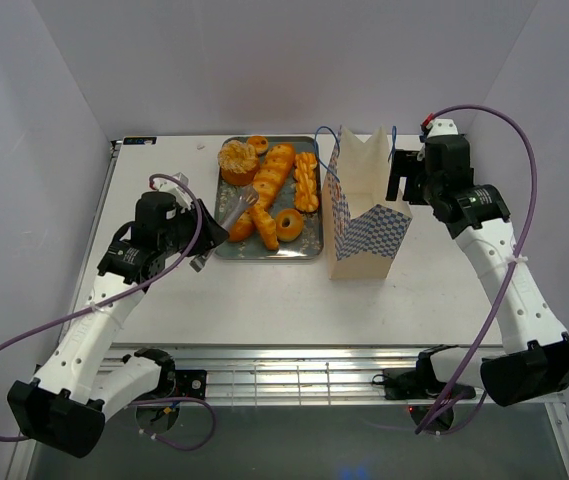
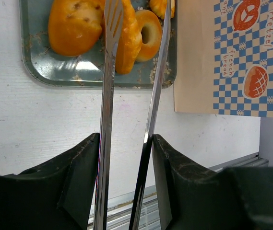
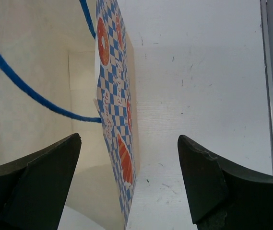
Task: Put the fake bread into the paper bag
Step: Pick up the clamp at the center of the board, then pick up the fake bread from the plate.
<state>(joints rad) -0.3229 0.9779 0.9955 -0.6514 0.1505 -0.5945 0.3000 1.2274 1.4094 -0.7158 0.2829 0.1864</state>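
Observation:
The fake bread lies on a grey tray [image 1: 286,250]: a baguette [image 1: 272,170], a cupcake [image 1: 238,160], a twisted stick [image 1: 306,182], a ring donut [image 1: 289,224] and a tart [image 1: 257,143]. My left gripper [image 1: 204,238] holds metal tongs [image 1: 239,208]. In the left wrist view the tong arms [image 2: 108,96] reach over the pastries [image 2: 74,26] and the donut [image 2: 148,33]; their tips are cut off. The paper bag [image 1: 364,215] stands upright right of the tray. My right gripper [image 1: 396,178] is open, its jaws astride the bag's checkered right wall [image 3: 119,120].
The bag's blue cord handle [image 3: 26,91] hangs across its open inside. White table [image 1: 214,300] runs in front of the tray and bag; its metal front rail [image 1: 284,375] lies near the arm bases. White walls close in the back and sides.

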